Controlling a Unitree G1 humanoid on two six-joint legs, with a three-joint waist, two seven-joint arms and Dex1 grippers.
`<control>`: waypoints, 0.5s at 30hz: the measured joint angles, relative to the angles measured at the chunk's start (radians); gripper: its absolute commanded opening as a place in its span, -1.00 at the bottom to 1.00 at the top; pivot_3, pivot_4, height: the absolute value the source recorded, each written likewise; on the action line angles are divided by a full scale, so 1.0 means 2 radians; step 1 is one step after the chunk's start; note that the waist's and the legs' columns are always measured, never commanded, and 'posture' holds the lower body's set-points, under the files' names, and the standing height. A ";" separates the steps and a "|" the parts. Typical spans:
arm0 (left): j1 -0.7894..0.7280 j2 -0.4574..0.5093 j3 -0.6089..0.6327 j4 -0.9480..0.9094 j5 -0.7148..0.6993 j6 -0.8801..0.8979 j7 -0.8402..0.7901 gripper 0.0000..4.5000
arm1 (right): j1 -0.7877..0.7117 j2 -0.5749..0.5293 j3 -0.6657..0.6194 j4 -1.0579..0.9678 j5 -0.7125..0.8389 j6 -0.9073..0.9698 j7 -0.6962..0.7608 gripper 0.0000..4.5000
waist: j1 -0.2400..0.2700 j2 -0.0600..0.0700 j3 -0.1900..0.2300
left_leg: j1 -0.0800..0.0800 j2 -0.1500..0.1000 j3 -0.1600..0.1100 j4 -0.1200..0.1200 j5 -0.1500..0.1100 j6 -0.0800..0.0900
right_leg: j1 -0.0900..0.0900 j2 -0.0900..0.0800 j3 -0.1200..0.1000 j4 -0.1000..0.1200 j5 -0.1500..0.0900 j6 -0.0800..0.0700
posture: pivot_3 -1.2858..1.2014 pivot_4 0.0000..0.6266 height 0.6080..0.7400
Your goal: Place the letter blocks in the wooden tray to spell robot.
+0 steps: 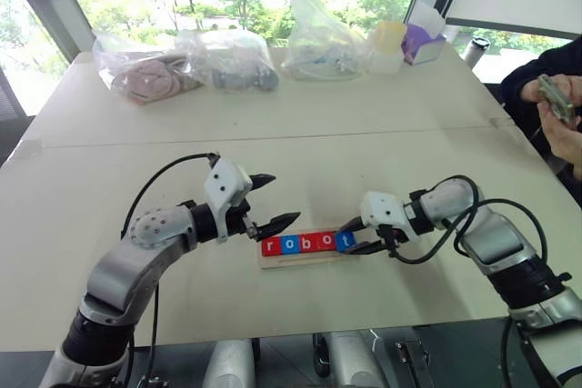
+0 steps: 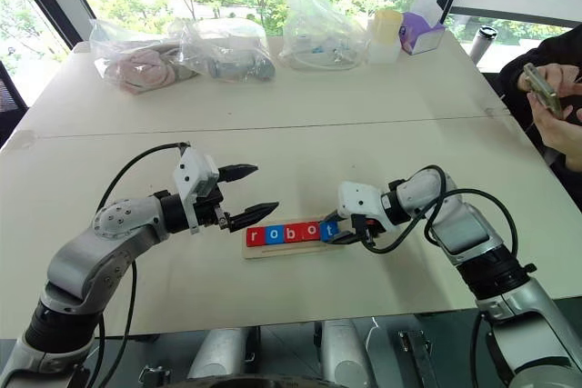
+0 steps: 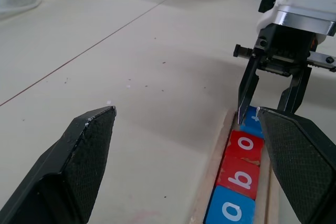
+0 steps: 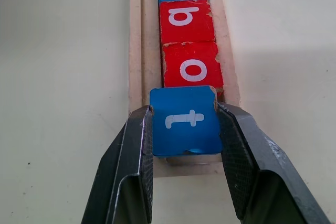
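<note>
The wooden tray (image 1: 301, 260) lies near the table's front edge. In it sits a row of letter blocks: red r (image 1: 270, 245), blue o (image 1: 289, 243), red b (image 1: 308, 243), red o (image 1: 326, 241) and blue t (image 4: 185, 120). My right gripper (image 4: 185, 129) is shut on the t block at the tray's right end, one finger on each side of it. The t block looks slightly raised over the end rim. My left gripper (image 1: 283, 197) hangs open just above and behind the tray's left end, holding nothing.
Several clear plastic bags (image 1: 227, 59) of items, a yellow-lidded container (image 1: 388, 46) and a purple box (image 1: 420, 43) line the table's far edge. A person's hands (image 1: 556, 106) hold a phone at the right edge. A seam (image 1: 273, 138) crosses the table.
</note>
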 measured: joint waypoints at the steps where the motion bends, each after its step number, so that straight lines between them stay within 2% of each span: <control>1: 0.000 0.000 0.000 0.000 0.000 0.000 0.000 1.00 | 0.000 0.001 0.001 0.000 0.000 0.000 -0.001 -0.48 | 0.000 0.000 0.000 | 0.000 0.000 0.000 0.000 0.000 0.000 | 0.000 0.000 0.000 0.000 0.000 0.000 | 0.03 -0.52 1.00; 15: 0.012 0.001 0.000 0.001 0.002 -0.013 -0.006 1.00 | 0.000 0.008 0.007 0.006 -0.008 -0.008 -0.011 -0.48 | 0.000 0.000 0.000 | 0.000 0.000 0.000 0.000 0.000 0.000 | 0.000 0.000 0.000 0.000 0.000 0.000 | 0.03 -0.52 1.00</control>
